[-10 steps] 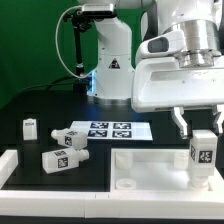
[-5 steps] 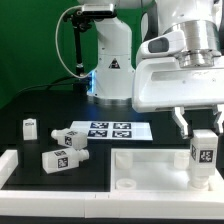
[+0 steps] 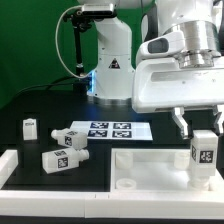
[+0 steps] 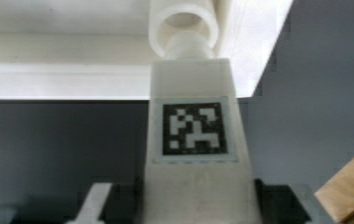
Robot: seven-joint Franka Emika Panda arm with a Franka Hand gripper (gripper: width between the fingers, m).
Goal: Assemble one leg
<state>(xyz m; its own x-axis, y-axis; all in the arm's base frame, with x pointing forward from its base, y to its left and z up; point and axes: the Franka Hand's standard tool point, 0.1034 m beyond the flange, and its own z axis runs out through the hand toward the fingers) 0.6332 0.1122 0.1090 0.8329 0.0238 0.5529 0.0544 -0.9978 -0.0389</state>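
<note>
My gripper (image 3: 202, 128) is shut on a white leg (image 3: 203, 153) and holds it upright over the right end of the large flat white panel with round holes (image 3: 150, 168). The leg's tag faces the exterior camera. In the wrist view the leg (image 4: 197, 120) fills the middle between the two fingers (image 4: 103, 200), and its far end meets a round hole in the panel (image 4: 85, 40). Three other white legs with tags lie on the table: one standing at the exterior view's left (image 3: 30, 127), one (image 3: 68, 139) and another (image 3: 58, 160) lying near the panel.
The marker board (image 3: 110, 130) lies on the black table behind the panel. A white frame rail (image 3: 20, 165) runs along the exterior view's left and front. The robot's base (image 3: 108, 60) stands at the back.
</note>
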